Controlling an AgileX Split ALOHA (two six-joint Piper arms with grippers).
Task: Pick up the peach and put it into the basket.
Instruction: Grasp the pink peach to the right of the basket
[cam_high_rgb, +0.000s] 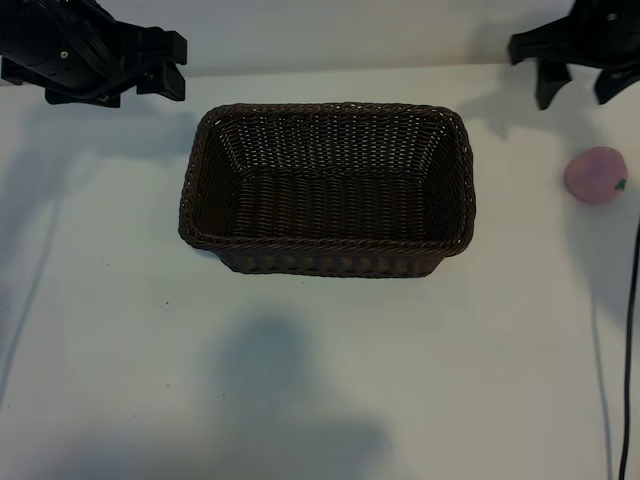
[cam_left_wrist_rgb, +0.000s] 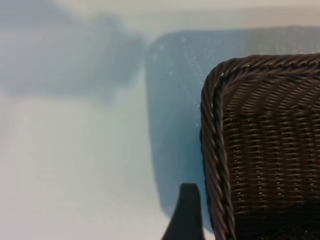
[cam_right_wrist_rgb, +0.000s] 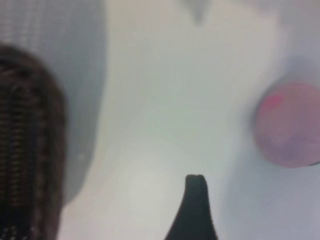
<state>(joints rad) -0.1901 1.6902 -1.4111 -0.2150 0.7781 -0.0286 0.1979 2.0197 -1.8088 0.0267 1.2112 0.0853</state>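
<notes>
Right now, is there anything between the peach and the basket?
Nothing: between the peach and the basket is only bare white table, seen in the exterior view.

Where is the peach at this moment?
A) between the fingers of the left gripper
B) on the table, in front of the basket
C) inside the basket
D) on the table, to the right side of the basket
D: the peach lies on the white table, apart from the basket, near the right gripper, which holds nothing.

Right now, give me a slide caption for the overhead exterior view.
Empty wicker basket at table centre, peach lying to its right, below the open right hand.
</notes>
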